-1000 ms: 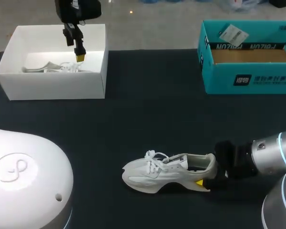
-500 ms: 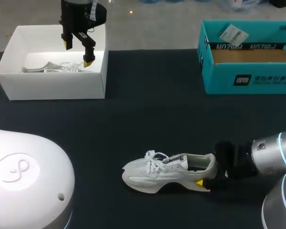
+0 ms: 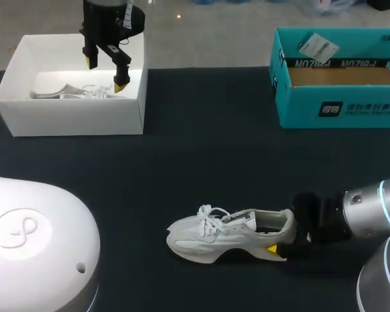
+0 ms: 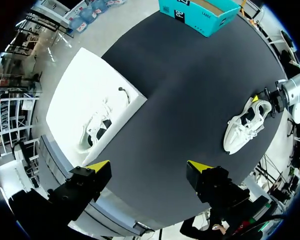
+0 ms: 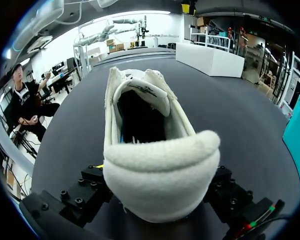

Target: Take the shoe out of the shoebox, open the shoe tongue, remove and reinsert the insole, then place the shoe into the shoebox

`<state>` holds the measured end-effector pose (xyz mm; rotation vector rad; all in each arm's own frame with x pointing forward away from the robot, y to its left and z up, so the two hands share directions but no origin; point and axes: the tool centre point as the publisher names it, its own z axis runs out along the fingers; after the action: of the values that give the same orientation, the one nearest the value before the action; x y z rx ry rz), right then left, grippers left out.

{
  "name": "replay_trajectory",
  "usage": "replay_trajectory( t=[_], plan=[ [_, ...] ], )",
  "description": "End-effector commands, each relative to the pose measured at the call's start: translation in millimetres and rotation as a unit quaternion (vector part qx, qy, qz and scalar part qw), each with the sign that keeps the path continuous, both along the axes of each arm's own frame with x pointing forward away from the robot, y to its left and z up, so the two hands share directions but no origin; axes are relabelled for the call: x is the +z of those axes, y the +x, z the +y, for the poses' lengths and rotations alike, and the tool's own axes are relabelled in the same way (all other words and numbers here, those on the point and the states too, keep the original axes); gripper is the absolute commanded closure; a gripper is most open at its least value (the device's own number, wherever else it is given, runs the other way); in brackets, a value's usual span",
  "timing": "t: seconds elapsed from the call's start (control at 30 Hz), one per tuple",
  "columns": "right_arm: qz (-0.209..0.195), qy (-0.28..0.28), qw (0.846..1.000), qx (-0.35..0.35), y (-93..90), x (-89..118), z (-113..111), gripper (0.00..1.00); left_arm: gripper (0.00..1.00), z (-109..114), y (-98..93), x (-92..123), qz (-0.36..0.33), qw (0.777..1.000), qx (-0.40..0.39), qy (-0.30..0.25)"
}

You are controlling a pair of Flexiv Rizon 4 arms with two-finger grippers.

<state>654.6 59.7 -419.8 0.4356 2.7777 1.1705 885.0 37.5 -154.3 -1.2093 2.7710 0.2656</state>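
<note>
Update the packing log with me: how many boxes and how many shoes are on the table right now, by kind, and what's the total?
Boxes: 2, a white box and a teal box
Shoes: 2, a boxed shoe in the white box and a loose shoe on the table
Total: 4

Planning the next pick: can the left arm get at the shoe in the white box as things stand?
Probably yes: the left tool hangs open above the open-topped white box, and nothing covers the shoe lying inside.
</note>
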Motion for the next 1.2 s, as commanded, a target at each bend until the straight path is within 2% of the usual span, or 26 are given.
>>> replay_trajectory(
  t=[0.03, 0.07, 0.1, 0.13, 0.2, 0.23, 0.37, 0.53, 0.77, 0.87, 0.97, 1.07, 1.17, 1.2],
  plan=[
    [0.000, -0.002, 1.000, -0.001, 1.7, -2, 1, 1.00, 0.00, -32, -21.9, -10, -0.043, 0.995, 0.089, 0.029],
    [0.000, -0.002, 1.000, -0.001, 1.7, -2, 1, 1.00, 0.00, -36, -25.1, -14, -0.043, 0.990, 0.125, 0.043],
    [0.000, -0.002, 1.000, -0.001, 1.7, -2, 1, 1.00, 0.00, -44, -33.7, -19, -0.052, 0.992, 0.116, 0.016],
    [0.000, -0.002, 1.000, -0.001, 1.7, -2, 1, 1.00, 0.00, -49, -39.8, -23, -0.061, 0.988, 0.140, 0.002],
    [0.000, -0.002, 1.000, -0.001, 1.7, -2, 1, 1.00, 0.00, -59, -50.4, -35, -0.073, 0.985, 0.153, -0.010],
    [0.000, -0.002, 1.000, -0.001, 1.7, -2, 1, 1.00, 0.00, -64, -55.3, -42, -0.083, 0.979, 0.184, -0.008],
    [0.000, -0.002, 1.000, -0.001, 1.7, -2, 1, 1.00, 0.00, -78, -75.5, -62, -0.090, 0.970, 0.209, -0.087],
    [0.000, -0.002, 1.000, -0.001, 1.7, -2, 1, 1.00, 0.00, -95, -96.1, -79, -0.095, 0.956, 0.255, -0.107],
    [0.000, -0.002, 1.000, -0.001, 1.7, -2, 1, 1.00, 0.00, -135, -122.1, -91, -0.085, 0.942, 0.303, -0.118],
    [0.000, -0.002, 1.000, -0.001, 1.7, -2, 1, 1.00, 0.00, -157, -131.0, -101, -0.080, 0.950, 0.286, -0.099],
    [0.000, -0.002, 1.000, -0.001, 1.7, -2, 1, 1.00, 0.00, -172, -136.3, -108, -0.047, 0.961, 0.247, -0.116],
    [0.000, -0.002, 1.000, -0.001, 1.7, -2, 1, 1.00, 0.00, -189, -141.9, -120, -0.016, 0.977, 0.193, -0.094],
    [0.000, -0.002, 1.000, -0.001, 1.7, -2, 1, 1.00, 0.00, -208, -149.9, -128, 0.010, 0.985, 0.157, -0.069],
    [0.000, -0.002, 1.000, -0.001, 1.7, -2, 1, 1.00, 0.00, -208, -149.9, -128, 0.010, 0.985, 0.157, -0.069]
  ],
)
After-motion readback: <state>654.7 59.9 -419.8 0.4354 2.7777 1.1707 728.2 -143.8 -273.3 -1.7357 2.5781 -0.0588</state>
